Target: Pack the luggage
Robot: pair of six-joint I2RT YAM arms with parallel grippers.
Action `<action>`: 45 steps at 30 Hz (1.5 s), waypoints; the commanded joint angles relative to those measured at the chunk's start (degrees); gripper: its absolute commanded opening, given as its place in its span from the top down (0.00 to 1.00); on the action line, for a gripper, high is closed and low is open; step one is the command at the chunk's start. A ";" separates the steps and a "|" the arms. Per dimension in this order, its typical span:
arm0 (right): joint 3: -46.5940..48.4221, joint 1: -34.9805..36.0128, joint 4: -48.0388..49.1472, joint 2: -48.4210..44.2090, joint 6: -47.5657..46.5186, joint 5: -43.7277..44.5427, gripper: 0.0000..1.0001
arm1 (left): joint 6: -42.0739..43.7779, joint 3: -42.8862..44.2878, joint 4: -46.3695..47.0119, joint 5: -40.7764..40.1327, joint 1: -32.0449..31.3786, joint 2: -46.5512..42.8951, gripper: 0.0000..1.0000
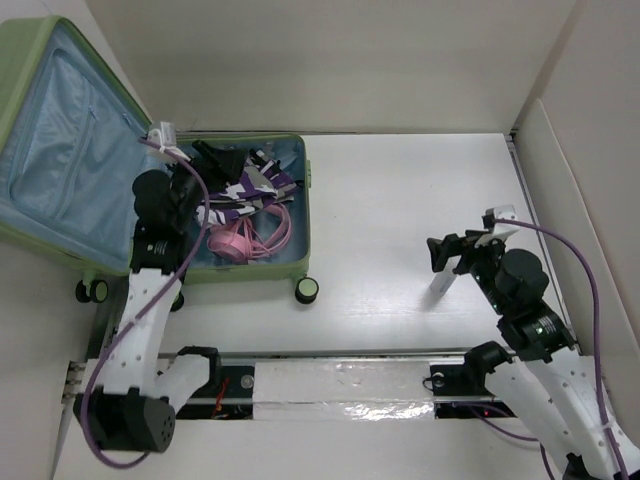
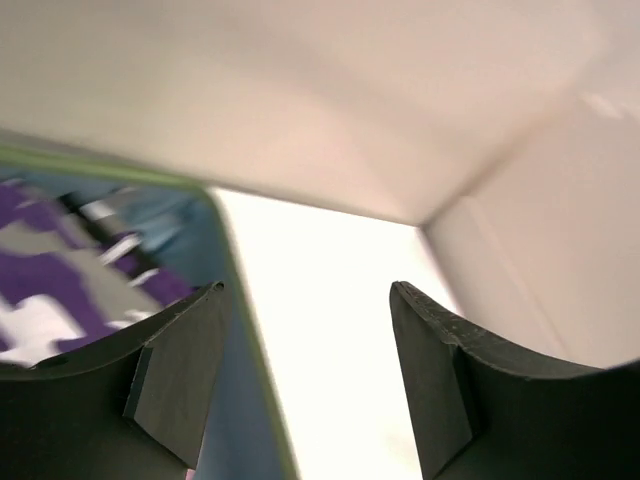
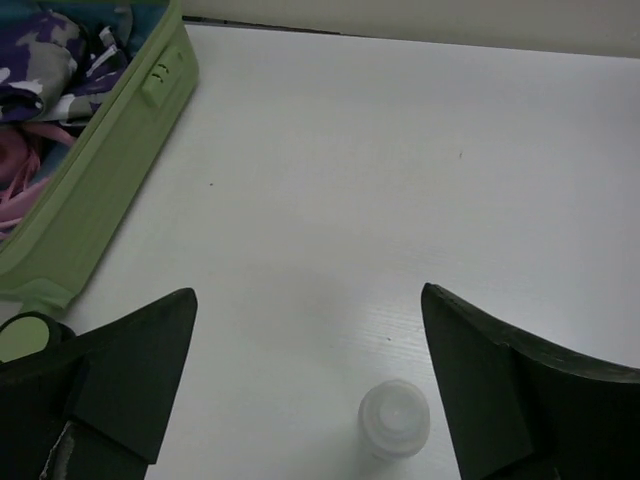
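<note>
The luggage (image 1: pixel 262 268), a light green hard-shell suitcase, lies open at the left, its lid with pale blue lining (image 1: pixel 60 140) leaning back. Inside lie a purple camouflage garment (image 1: pixel 250 190) and a pink coiled item (image 1: pixel 245 240). My left gripper (image 1: pixel 222 158) hovers over the suitcase, open and empty; in its wrist view (image 2: pixel 307 287) the green rim (image 2: pixel 240 290) runs between the fingers. My right gripper (image 1: pixel 450 252) is open above a small white bottle (image 1: pixel 440 283) standing on the table. In the right wrist view the bottle's cap (image 3: pixel 395 418) sits between the open fingers, nearer the right one.
The suitcase's wheels (image 1: pixel 307 290) (image 1: pixel 95 290) face the near edge; its side wall (image 3: pixel 100 180) and one wheel (image 3: pixel 25 335) show in the right wrist view. White walls enclose the table at the back and right (image 1: pixel 580 150). A taped rail (image 1: pixel 340 385) runs along the near edge.
</note>
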 commanded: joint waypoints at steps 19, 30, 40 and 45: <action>-6.99 4.06 -4.70 11.56 20.45 22.38 0.00 | 5.37 -13.68 -9.22 8.94 -8.41 -28.67 0.36; -8.67 2.12 0.41 18.78 21.07 21.22 0.38 | 9.42 -12.53 -11.59 5.50 -12.63 -30.95 0.36; 8.18 9.84 3.48 23.41 13.08 13.15 0.70 | 10.83 -11.75 -13.71 3.75 -13.16 -31.48 0.36; 28.21 20.20 5.76 39.93 6.31 4.53 0.69 | 11.44 -11.57 -15.20 0.51 -13.16 -31.74 0.37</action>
